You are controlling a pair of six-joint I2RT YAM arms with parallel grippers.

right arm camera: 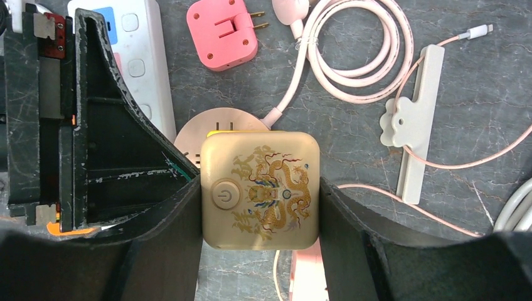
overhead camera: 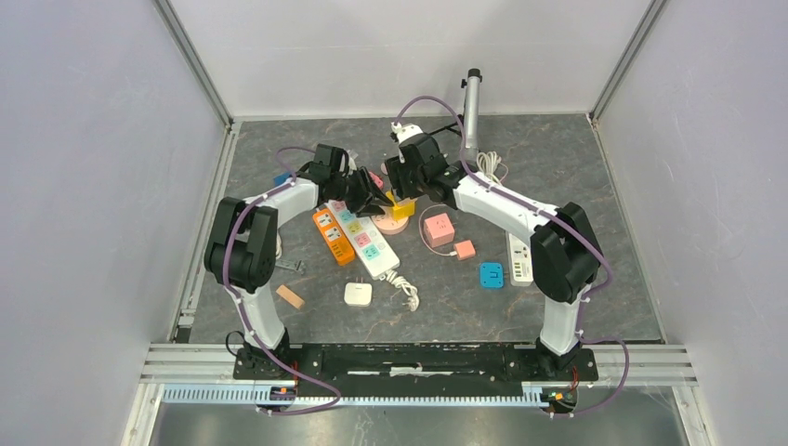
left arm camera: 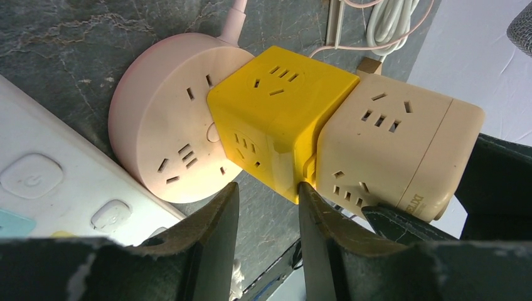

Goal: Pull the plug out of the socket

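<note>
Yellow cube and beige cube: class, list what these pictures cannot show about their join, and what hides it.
- Left wrist: how the yellow cube plugs into the beige cube is hidden inside the seam.
- Right wrist: the beige cube, held between the right fingers, covers nearly all the yellow cube.
- Top external: the join is too small to see.

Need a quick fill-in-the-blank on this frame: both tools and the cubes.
The right tool clamps a beige cube printed with a gold ___. The yellow cube sits between that cube and a round ___ socket. The left tool is ___ on the yellow cube.
Missing words: dragon; pink; closed.
</note>
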